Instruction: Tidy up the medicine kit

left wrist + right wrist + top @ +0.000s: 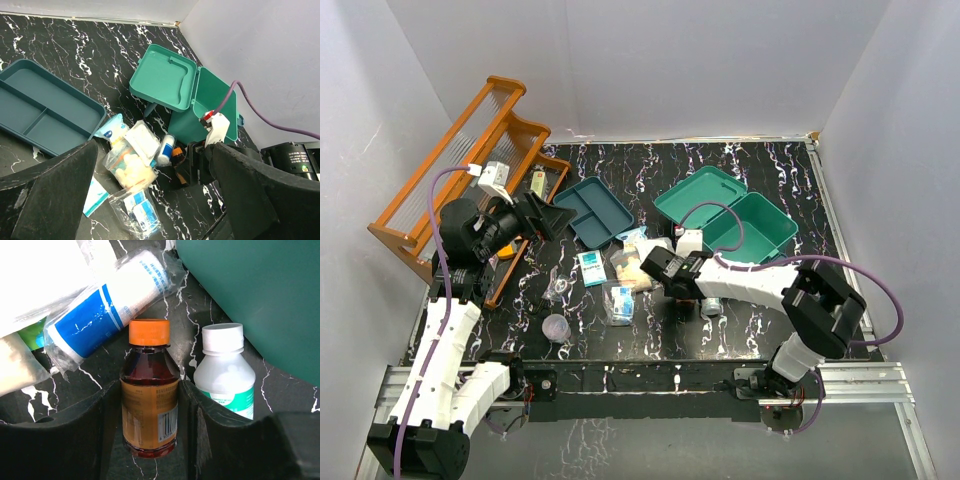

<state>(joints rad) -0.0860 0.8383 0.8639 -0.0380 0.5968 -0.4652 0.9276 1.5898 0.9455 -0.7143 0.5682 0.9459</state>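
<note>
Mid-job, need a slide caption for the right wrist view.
Right fingers clamp the orange-capped amber bottle, white bottle beside it, wrapped bandage roll behind, medicine kit wall at upper right.

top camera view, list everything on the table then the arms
medicine kit box: 1, teal-green, lid open, far right
insert tray: 1, darker teal, far centre
rack: 1, orange, far left
amber bottle: 1, orange cap, centre
white bottle: 1, green label, beside amber bottle
bandage roll: 1, white and blue, centre pile
packets: several, clear or white, centre
small cup: 1, clear, near left
left gripper: 1, black, open, near the tray
right gripper: 1, black, closed on the amber bottle
</note>
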